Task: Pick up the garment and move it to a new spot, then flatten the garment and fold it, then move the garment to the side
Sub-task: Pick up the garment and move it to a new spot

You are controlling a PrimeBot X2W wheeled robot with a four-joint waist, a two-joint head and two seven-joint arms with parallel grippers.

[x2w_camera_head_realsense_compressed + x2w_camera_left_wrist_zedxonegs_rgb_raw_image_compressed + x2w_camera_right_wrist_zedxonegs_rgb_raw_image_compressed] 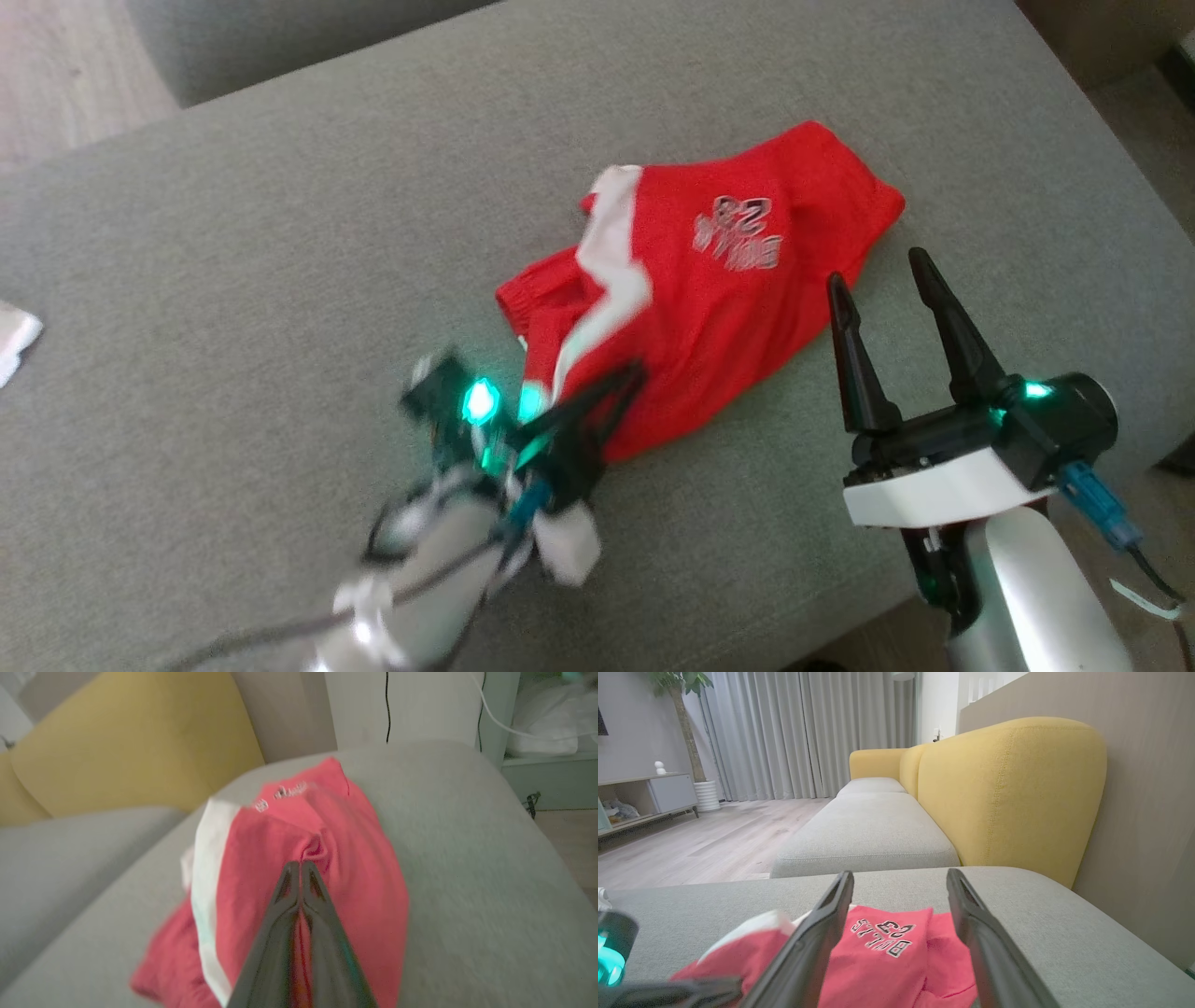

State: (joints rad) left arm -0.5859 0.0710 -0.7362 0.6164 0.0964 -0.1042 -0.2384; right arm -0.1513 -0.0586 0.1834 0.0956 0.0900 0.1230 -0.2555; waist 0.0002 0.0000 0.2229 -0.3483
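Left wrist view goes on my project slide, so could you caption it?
The left end effector, shut, pinches a fold of the red garment on the grey sofa cushion.

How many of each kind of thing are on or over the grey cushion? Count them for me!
Garment: 1
Claws: 2, the left claw and the right claw
White scrap at the cushion's edge: 1
Total: 4

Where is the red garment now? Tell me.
The red garment lies crumpled on the grey cushion, centre of the head view, pinched at its near edge by the shut left gripper, with the open right gripper to its right.
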